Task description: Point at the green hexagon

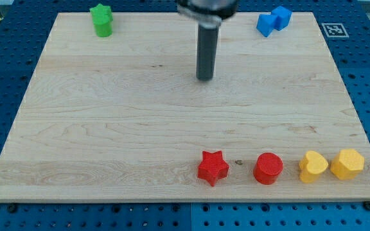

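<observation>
A green block (pixel 101 20) sits near the board's top left corner; its shape looks star-like or many-sided, and I cannot tell it for sure. My tip (pixel 204 78) is in the upper middle of the board, well to the right of the green block and a little lower. It touches no block.
A blue block (pixel 273 20) lies at the top right. Along the bottom right stand a red star (pixel 212 167), a red cylinder (pixel 268 168), a yellow heart-like block (pixel 313 166) and a yellow hexagon (pixel 347 163). The wooden board (pixel 108 128) rests on a blue pegboard.
</observation>
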